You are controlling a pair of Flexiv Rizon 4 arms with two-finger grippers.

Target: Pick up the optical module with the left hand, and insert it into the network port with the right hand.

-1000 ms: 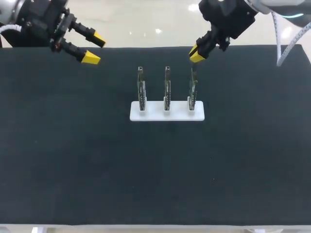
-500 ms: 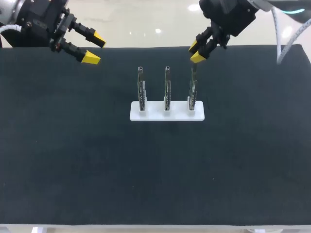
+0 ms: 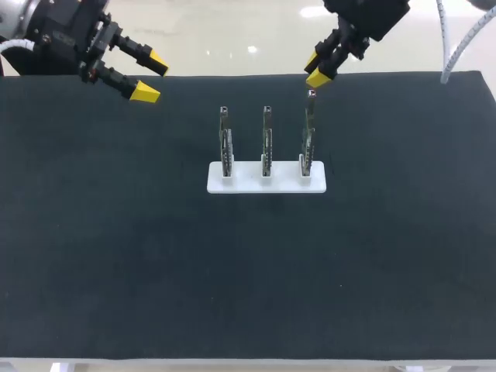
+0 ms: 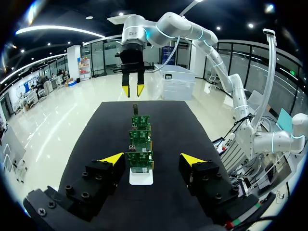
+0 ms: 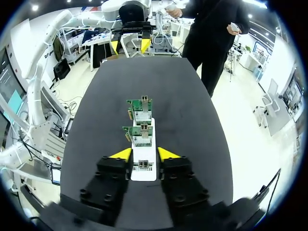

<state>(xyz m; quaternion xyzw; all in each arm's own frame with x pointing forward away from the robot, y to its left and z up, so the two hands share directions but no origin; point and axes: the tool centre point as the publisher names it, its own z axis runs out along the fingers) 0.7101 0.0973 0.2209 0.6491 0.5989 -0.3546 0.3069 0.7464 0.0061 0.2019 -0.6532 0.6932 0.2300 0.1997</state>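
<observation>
Fingers (image 3: 145,94): parted and empty on left gripper (image 3: 152,77) and right gripper (image 3: 315,70) alike. Module (image 3: 311,94): stands upright atop rightmost board (image 3: 308,143), long axis vertical, straight below right gripper, well apart from left. Judged not yet fully seated; calls for right gripper to close and press down on its top.

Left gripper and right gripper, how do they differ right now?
Opening: the left gripper has its fingers spread wide, while the right gripper keeps only a narrow gap between its fingers.
Place: the left gripper hangs well off to the side of the white holder, while the right gripper hangs over the top of the rightmost board.
Shared: both have yellow tips, and neither holds anything.
</observation>
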